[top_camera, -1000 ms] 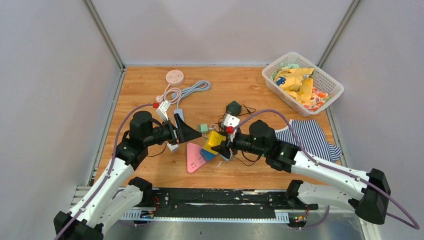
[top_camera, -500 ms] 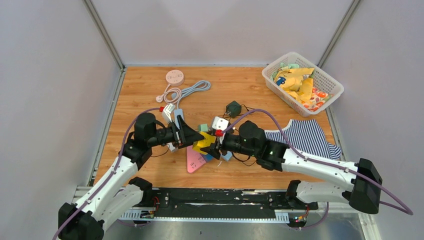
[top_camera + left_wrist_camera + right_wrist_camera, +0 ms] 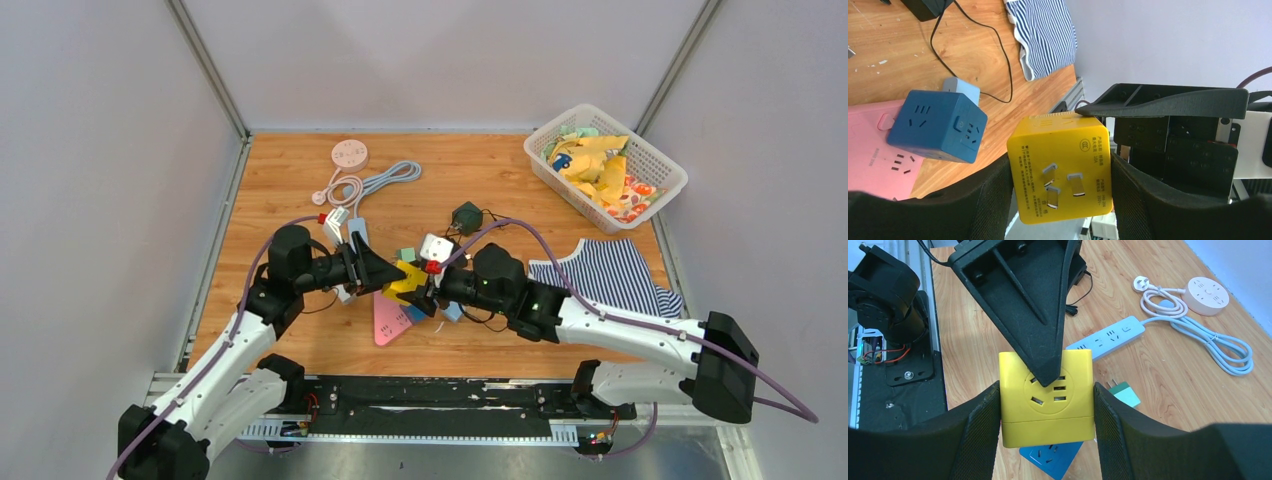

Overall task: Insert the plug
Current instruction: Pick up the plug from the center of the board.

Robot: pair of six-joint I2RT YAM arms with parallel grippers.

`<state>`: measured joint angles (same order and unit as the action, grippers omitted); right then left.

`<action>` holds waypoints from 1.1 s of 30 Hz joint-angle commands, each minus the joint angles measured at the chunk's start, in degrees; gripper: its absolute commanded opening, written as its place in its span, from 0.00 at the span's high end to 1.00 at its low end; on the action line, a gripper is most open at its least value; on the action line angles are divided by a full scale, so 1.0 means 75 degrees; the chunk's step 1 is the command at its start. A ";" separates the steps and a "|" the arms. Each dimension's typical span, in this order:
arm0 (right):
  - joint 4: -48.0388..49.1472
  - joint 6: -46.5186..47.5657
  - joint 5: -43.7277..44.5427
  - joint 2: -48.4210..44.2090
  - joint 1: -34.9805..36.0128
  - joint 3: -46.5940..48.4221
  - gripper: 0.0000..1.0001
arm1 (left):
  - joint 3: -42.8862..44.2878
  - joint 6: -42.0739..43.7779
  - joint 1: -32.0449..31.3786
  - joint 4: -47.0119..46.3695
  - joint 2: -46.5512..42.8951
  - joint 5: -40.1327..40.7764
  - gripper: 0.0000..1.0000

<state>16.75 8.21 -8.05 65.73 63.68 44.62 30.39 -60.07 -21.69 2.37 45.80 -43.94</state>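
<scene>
two grippers hold one yellow plug cube [image 3: 1060, 145] in the air, a little left of the table's [image 3: 480, 170] middle and nearer its front edge. the left gripper [image 3: 1060, 172] is clamped on two of its sides, with the prongs facing that wrist camera. the right gripper [image 3: 1045, 395] is clamped on two other sides, socket face toward its camera. below lie a blue socket cube [image 3: 938, 125] and a pink power strip [image 3: 873, 165].

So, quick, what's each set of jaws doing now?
Left gripper: closed on the yellow plug cube.
Right gripper: closed on the same yellow plug cube.
</scene>
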 commanded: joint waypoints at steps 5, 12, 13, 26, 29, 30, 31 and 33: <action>0.1151 -0.0114 0.0318 -0.0089 0.0087 -0.0216 0.66 | 0.0306 -0.0301 -0.0014 -0.0199 -0.0014 -0.0625 0.77; 0.1869 -0.0379 0.0280 -0.0177 0.0086 -0.0466 0.62 | 0.0731 -0.0397 -0.0014 -0.0211 0.0384 -0.1019 1.00; 0.1928 -0.0379 0.0318 -0.0169 0.0087 -0.0484 0.60 | 0.0751 -0.0452 -0.0014 -0.0211 0.0437 -0.1020 1.00; 0.3709 -0.1361 0.0703 -0.0187 0.0047 -0.1173 0.14 | 0.1025 -0.1700 -0.0014 -0.0860 -0.0036 -0.0918 1.00; 0.4459 -0.1591 0.0581 -0.0270 -0.0044 -0.1460 0.16 | 0.1050 -0.1970 -0.0014 -0.1050 -0.0173 -0.0926 1.00; 0.4557 -0.1647 0.0492 -0.0288 -0.0058 -0.1519 0.17 | 0.1050 -0.2050 -0.0014 -0.1104 -0.0201 -0.0942 1.00; 0.4672 -0.1697 0.0409 -0.0308 -0.0066 -0.1555 0.19 | 0.1042 -0.2160 -0.0014 -0.1201 -0.0207 -0.0956 1.00; 0.4810 -0.1764 0.0250 -0.0304 -0.0065 -0.1566 0.24 | 0.0968 -0.2349 -0.0014 -0.1264 -0.0216 -0.0914 1.00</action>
<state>45.21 -2.26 -4.89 64.64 63.61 33.65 36.34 -72.23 -21.56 -3.31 45.19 -47.94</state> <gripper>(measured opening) 0.805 0.630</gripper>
